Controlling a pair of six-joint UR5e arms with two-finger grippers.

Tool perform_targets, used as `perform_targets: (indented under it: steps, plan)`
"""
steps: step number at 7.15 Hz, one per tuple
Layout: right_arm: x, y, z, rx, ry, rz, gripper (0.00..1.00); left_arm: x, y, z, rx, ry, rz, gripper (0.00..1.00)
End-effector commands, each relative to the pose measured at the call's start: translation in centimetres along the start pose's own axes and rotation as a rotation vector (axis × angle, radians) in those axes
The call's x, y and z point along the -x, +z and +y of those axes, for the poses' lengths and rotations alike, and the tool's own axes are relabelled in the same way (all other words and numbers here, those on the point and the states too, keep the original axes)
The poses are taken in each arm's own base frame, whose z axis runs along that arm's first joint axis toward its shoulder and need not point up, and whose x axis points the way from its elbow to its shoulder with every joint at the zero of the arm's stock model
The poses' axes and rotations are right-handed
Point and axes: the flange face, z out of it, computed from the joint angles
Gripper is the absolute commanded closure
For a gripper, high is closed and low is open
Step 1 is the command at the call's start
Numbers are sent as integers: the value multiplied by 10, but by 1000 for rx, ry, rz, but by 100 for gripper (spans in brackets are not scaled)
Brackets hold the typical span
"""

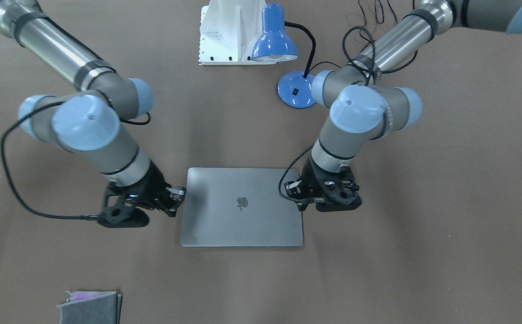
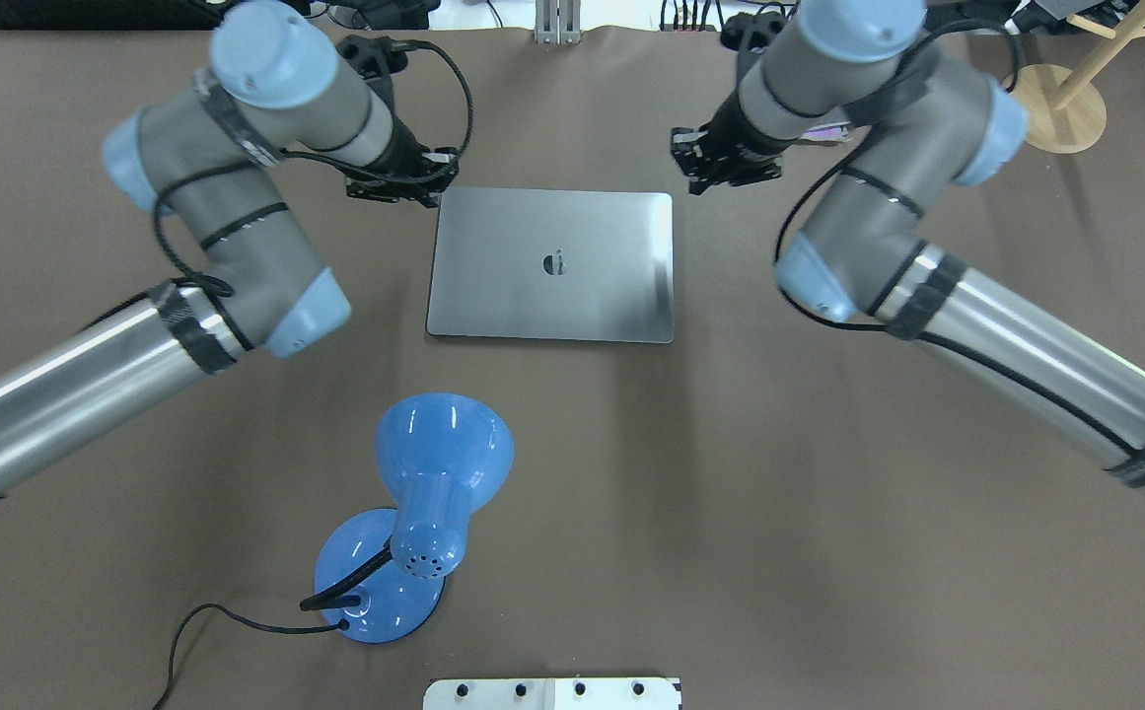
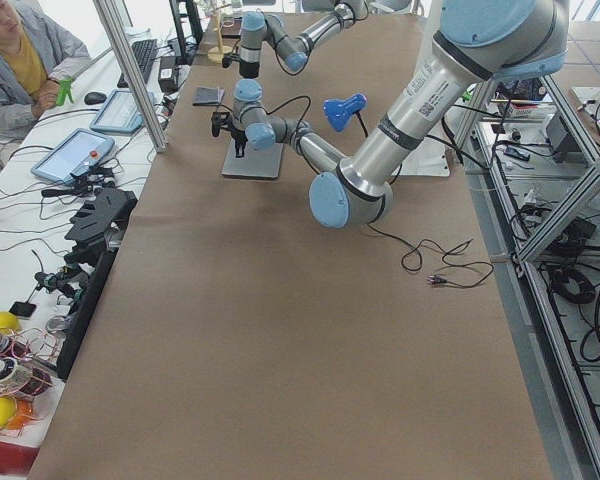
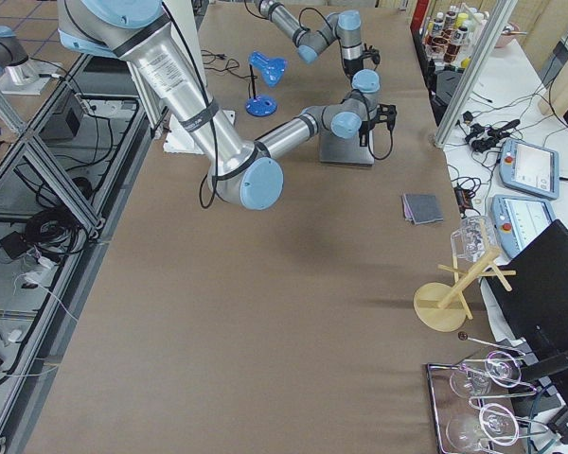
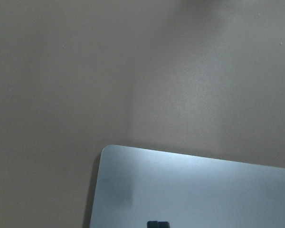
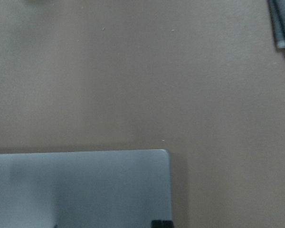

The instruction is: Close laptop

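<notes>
The laptop (image 1: 243,220) lies flat on the brown table with its lid down and the apple logo facing up; it also shows in the overhead view (image 2: 552,296). My left gripper (image 1: 297,198) is shut and empty at the laptop's side edge, near a far corner (image 2: 429,192). My right gripper (image 1: 179,195) is shut and empty at the opposite side edge (image 2: 695,173). Each wrist view shows a lid corner (image 5: 204,190) (image 6: 85,190) with closed dark fingertips (image 5: 157,224) at the bottom edge. I cannot tell whether either gripper touches the lid.
A blue desk lamp (image 2: 439,463) with a black cord stands between the laptop and the robot's white base (image 1: 229,31). Folded grey cloths (image 1: 90,306) lie near the table's operator-side edge. A wooden stand (image 2: 1055,108) is at the far right.
</notes>
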Motion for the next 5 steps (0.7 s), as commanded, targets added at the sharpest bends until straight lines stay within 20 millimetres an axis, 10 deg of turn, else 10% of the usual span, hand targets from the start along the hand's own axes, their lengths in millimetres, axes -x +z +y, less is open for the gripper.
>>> perform_targets:
  steps: [1, 2, 3, 4, 5]
  plan:
    - [-149, -123, 11, -12, -39, -64, 100, 107, -118, 33, 53, 73, 15, 51]
    - [-218, -155, 35, -17, -56, -47, 100, 156, -168, 54, 60, 99, -13, 47]
    - [-296, -187, 55, 0, -77, -48, 70, 235, -216, 62, 62, 131, -26, 36]
    - [-362, -202, 76, -2, -90, -15, 1, 308, -248, 65, 55, 150, -47, 6]
    - [-419, -202, 102, 16, -150, 30, 0, 390, -267, 85, 57, 179, -106, 2]
